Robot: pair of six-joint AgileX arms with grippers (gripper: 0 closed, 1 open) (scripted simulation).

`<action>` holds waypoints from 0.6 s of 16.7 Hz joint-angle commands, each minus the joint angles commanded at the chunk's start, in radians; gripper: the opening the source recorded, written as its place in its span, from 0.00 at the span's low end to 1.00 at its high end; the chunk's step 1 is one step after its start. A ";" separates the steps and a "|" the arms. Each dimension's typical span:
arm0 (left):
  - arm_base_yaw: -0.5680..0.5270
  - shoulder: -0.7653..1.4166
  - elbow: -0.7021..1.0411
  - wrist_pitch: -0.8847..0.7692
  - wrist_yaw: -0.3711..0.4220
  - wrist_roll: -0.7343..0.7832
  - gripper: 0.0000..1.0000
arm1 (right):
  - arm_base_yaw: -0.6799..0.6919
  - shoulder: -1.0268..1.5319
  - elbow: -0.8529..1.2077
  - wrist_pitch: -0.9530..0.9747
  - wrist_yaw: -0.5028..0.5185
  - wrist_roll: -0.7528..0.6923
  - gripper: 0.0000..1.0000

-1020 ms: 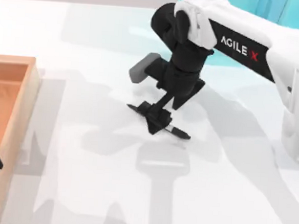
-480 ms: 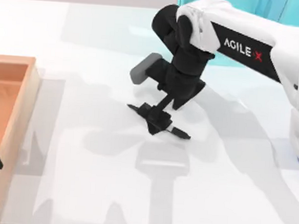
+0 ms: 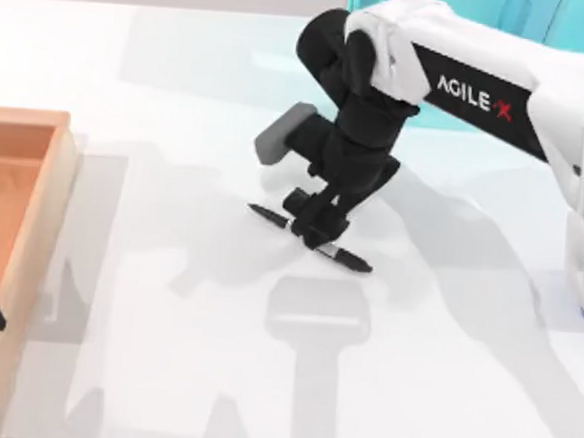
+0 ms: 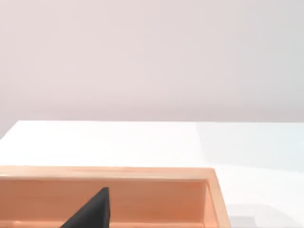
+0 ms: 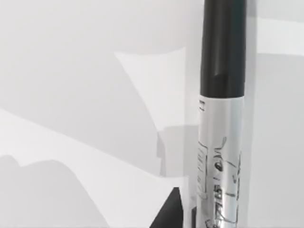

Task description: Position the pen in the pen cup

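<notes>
Presently the right gripper is closed on the pen lying mid-table; confirm a centred, firm hold before lifting. Left gripper idles over the wooden tray.

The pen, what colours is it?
The pen is black with a silver-grey middle band, clearest in the right wrist view.
</notes>
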 joint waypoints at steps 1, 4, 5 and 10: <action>0.000 0.000 0.000 0.000 0.000 0.000 1.00 | 0.000 0.000 0.000 0.000 0.000 0.000 0.25; 0.000 0.000 0.000 0.000 0.000 0.000 1.00 | 0.000 0.000 0.000 0.000 0.000 0.000 0.02; 0.000 0.000 0.000 0.000 0.000 0.000 1.00 | 0.000 0.000 0.000 0.000 0.000 0.000 0.00; 0.000 0.000 0.000 0.000 0.000 0.000 1.00 | 0.000 0.000 0.000 0.000 0.000 0.000 0.00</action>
